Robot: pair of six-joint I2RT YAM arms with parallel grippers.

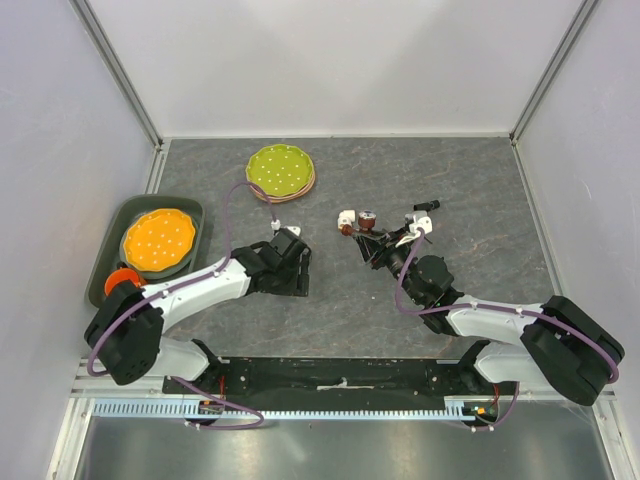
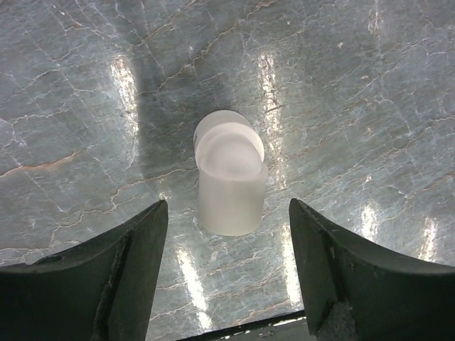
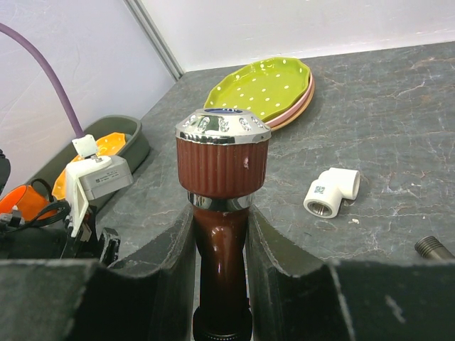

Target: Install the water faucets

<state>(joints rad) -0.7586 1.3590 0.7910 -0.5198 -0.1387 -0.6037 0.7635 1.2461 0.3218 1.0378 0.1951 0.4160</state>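
Note:
The reddish-brown faucet (image 3: 222, 170), with a ribbed handle and a chrome cap, stands upright between the fingers of my right gripper (image 3: 220, 217), which is shut on its neck. In the top view this gripper (image 1: 371, 241) holds it mid-table, next to a white elbow fitting (image 1: 347, 218). My left gripper (image 2: 227, 213) is open, low over the table, with another white elbow fitting (image 2: 229, 177) lying just ahead of its fingertips. In the top view the left gripper (image 1: 289, 263) hides that fitting. A dark threaded end (image 3: 434, 247) shows at the right edge; I cannot tell if it is the dark grey faucet.
A green dotted plate (image 1: 280, 171) on a pink one sits at the back. A dark tray (image 1: 196, 213) holding an orange plate (image 1: 159, 240) is at the left wall. An orange cup (image 1: 122, 281) is by the left arm. The elbow fitting also shows in the right wrist view (image 3: 331, 192).

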